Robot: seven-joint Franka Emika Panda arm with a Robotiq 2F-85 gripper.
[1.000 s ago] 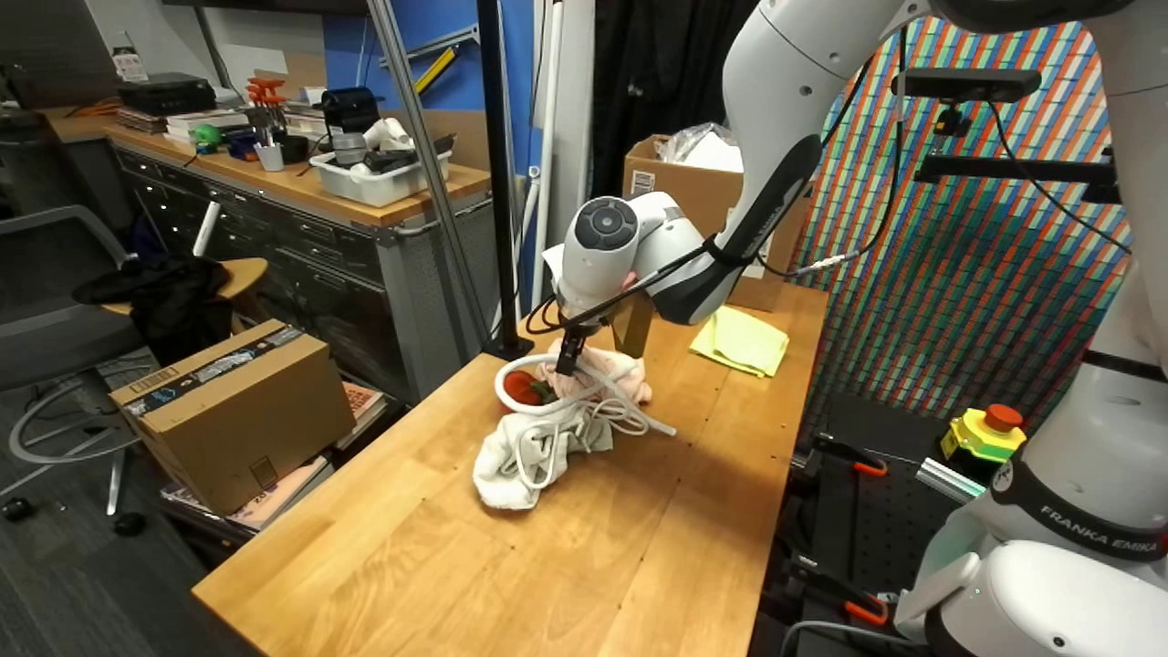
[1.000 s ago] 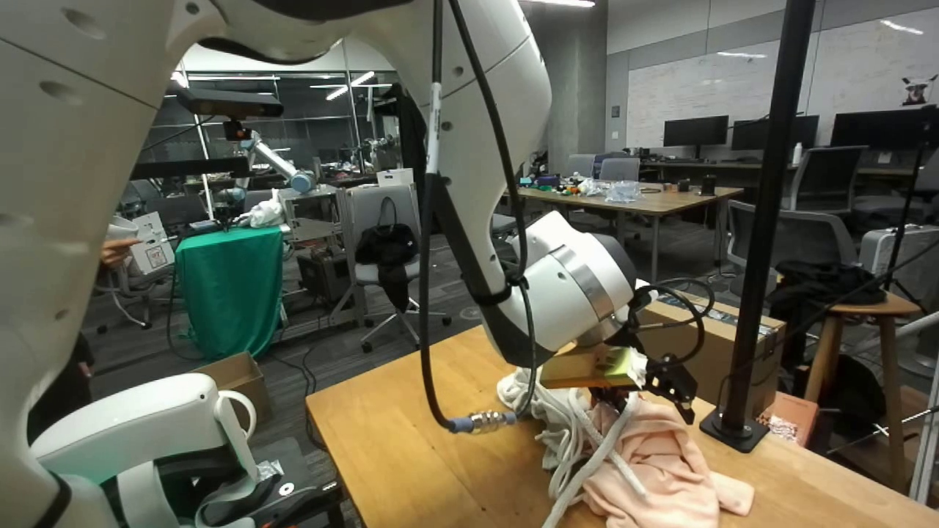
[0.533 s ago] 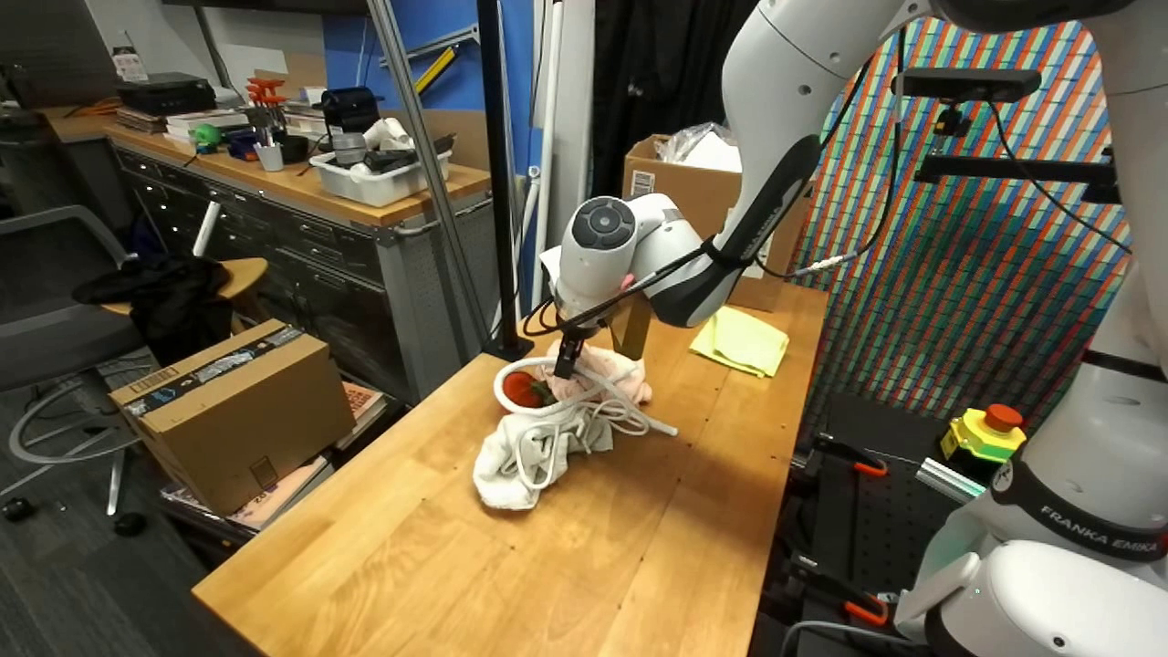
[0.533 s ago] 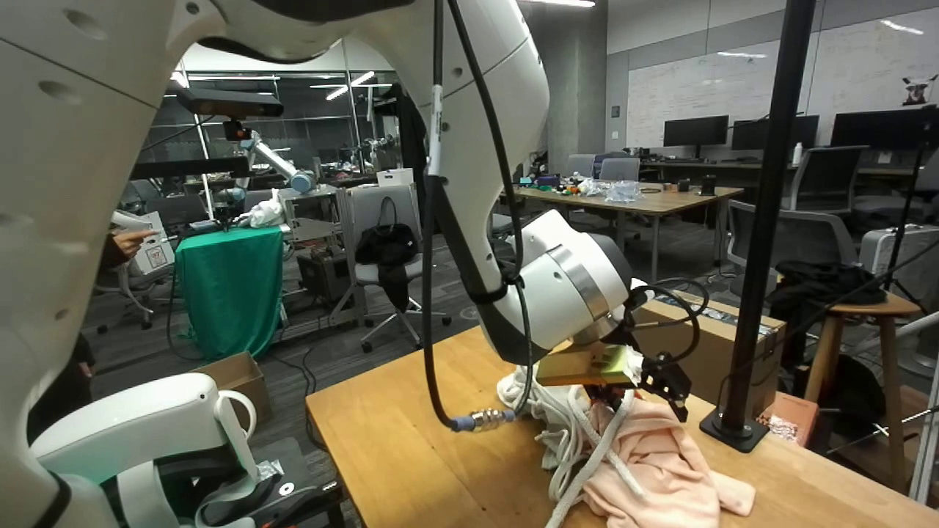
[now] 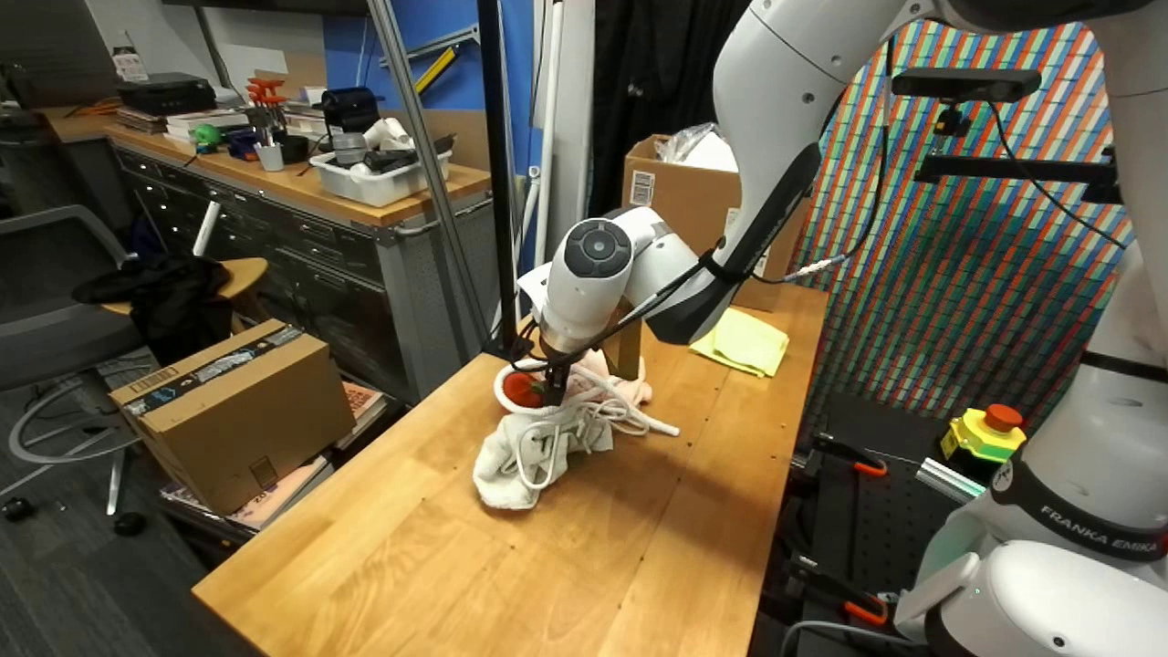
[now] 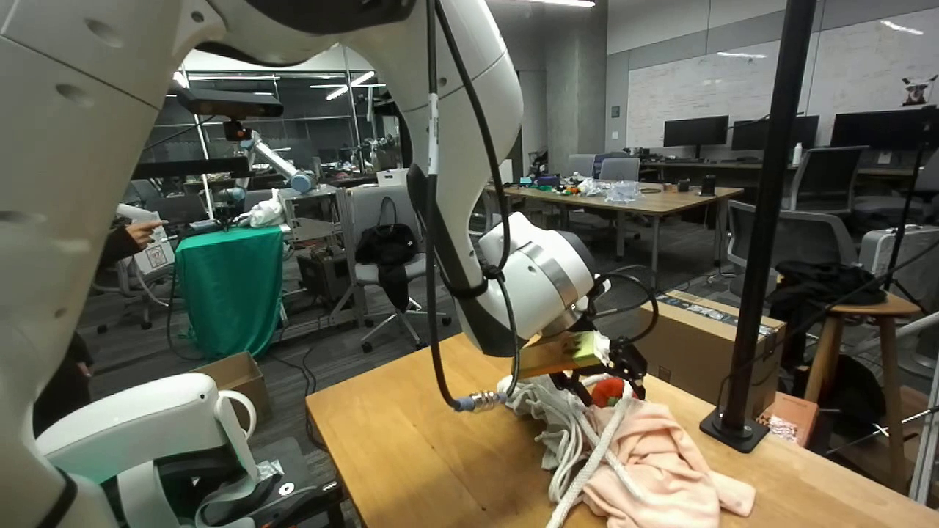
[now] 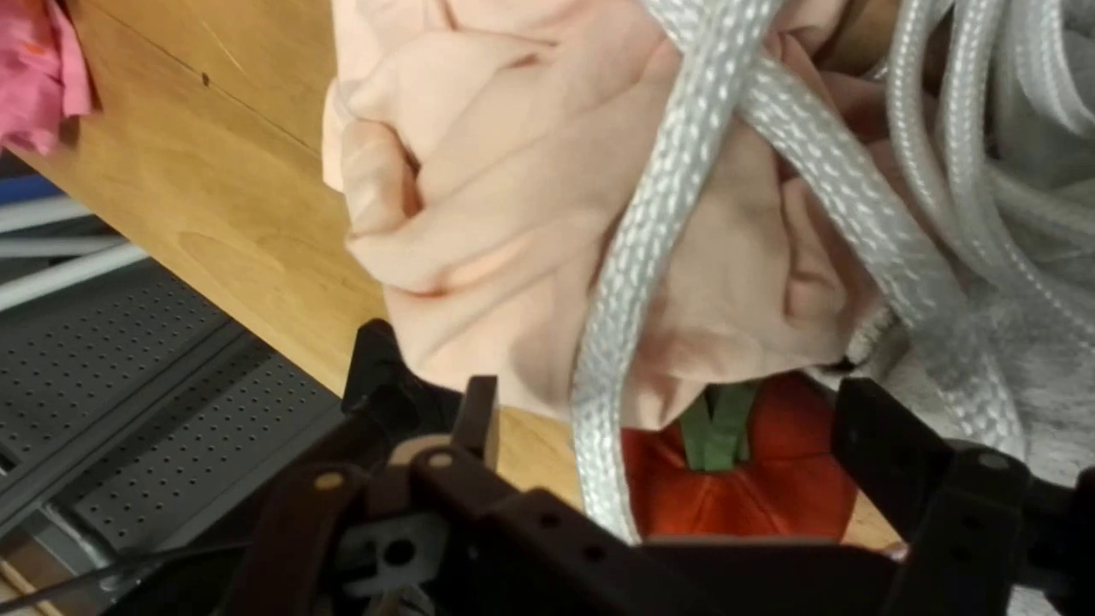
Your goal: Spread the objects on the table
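One black gripper [image 7: 665,415], jaws wide apart, round red toy tomato [image 7: 770,496] between them, white braided cord [image 7: 637,248] over pale pink cloth [image 7: 496,205].

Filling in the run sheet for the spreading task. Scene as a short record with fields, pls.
End effector: open
Between its jaws in wrist view: red toy tomato, strand of white cord; no grip visible
Pale pink cloth: crumpled, cord lying across it
Rag: crumpled, cord on it too
Yellow cloth: apart from these
Surface: wooden table
Spread: partial; toy tomato, cord, pale pink cloth and rag bunched together
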